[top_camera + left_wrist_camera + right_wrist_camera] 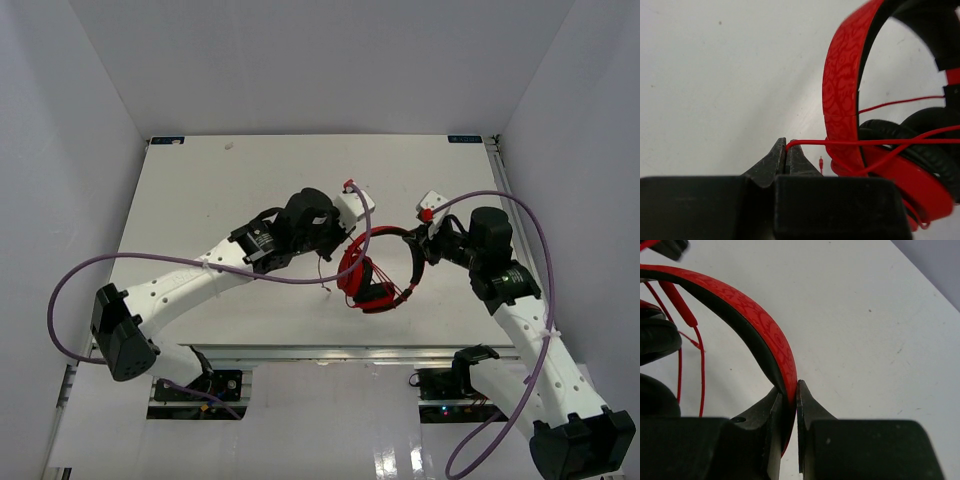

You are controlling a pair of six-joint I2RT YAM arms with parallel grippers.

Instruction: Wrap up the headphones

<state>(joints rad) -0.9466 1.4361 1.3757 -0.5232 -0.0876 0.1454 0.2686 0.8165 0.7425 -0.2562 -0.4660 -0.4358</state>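
The red headphones (375,272) are held up over the middle of the table, black ear pads (922,145) low and the patterned band (840,90) arching above. My left gripper (342,243) is just left of them. In the left wrist view it (786,146) is shut on the thin red cable (865,142), which runs right across the band to the ear cups. The cable's plug (820,162) hangs free below. My right gripper (418,244) is on the right side. In the right wrist view it (791,390) is shut on the headband (755,320); cable loops (702,370) hang to the left.
The white table (200,200) sits inside pale walls, with its near edge (330,350) above the arm bases. Thick purple robot cables (540,240) loop off the left arm (75,290) and the right arm.
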